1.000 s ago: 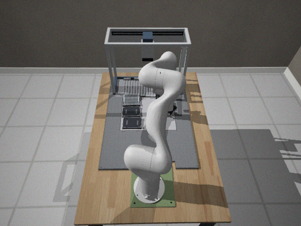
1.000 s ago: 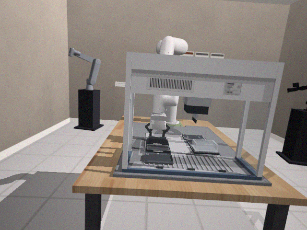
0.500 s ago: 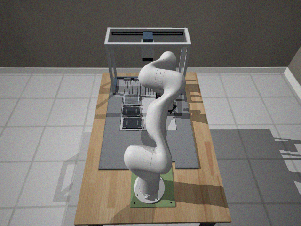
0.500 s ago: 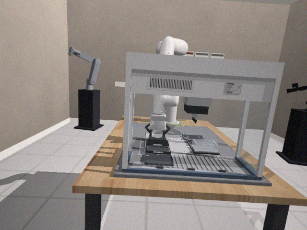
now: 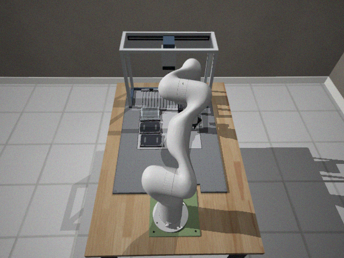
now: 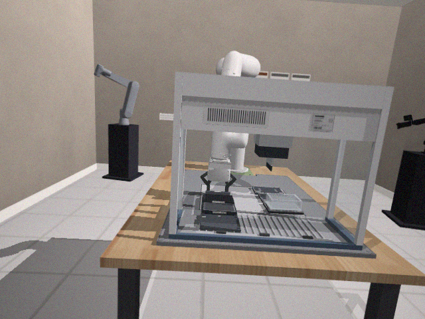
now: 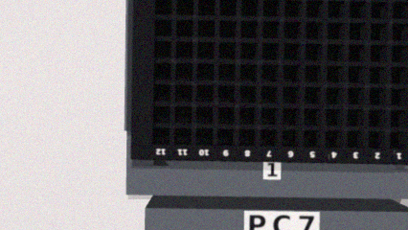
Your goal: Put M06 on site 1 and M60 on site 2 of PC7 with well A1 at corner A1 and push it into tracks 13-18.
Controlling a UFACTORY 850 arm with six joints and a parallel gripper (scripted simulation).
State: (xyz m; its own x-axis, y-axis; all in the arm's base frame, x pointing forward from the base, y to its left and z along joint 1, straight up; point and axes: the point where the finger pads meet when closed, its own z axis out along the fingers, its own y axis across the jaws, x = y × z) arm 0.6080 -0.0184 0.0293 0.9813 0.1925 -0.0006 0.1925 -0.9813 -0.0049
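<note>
The gripper (image 6: 218, 188) is wide open and has nothing in it. Its two dark fingers (image 6: 206, 183) hang down on each side of the near end of the carrier PC7 (image 7: 192, 184), and I cannot tell if they touch it. The wrist view looks straight down on the handle (image 7: 192, 216) with the name PC7 on it, and on the little tag for site 1 (image 7: 271, 171) just past it. A dark plate with numbers 1 to 12 along its edge sits on that site, so I think it is M06 (image 7: 268, 72), and it looks flat. In the exterior view the next dark plate along the carrier would be M60 (image 6: 218, 208). I cannot tell from here if site 3 is bare. The carrier lies in line with the rails (image 6: 281, 224), at the side where the high track numbers should be, under the grey frame (image 6: 281, 92). The clear block M09 (image 5: 150, 113) sits in its nest, and the two nests nearer the arm's base, S2 (image 5: 150, 127) and S1 (image 5: 150, 140), look dark and flat. So the loading looks done and the pushing step is in hand. Next the hand should keep pushing the carrier straight in. I cannot see the lamp, so it must watch for that before it lets go.
</note>
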